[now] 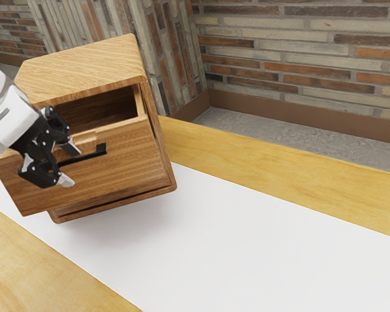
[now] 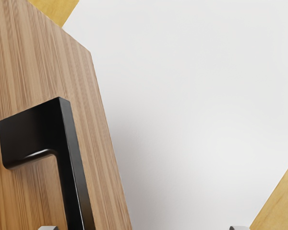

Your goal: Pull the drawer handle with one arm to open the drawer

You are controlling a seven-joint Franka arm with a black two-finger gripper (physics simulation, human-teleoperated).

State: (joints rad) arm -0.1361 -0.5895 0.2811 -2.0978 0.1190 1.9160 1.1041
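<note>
A wooden cabinet stands on the table at the exterior view's left. Its drawer is slid partway out, and the dark inside shows above the drawer front. A black bar handle runs across that front. My gripper is at the handle's end nearer the arm, open, with one finger above the bar and one below. In the wrist view the handle lies close to one fingertip, while the other fingertip is far off over the white surface.
The cabinet sits on a white mat on a wooden table. A brick wall and grey floor lie beyond the table's far edge. The mat stretches to the exterior view's right of the cabinet.
</note>
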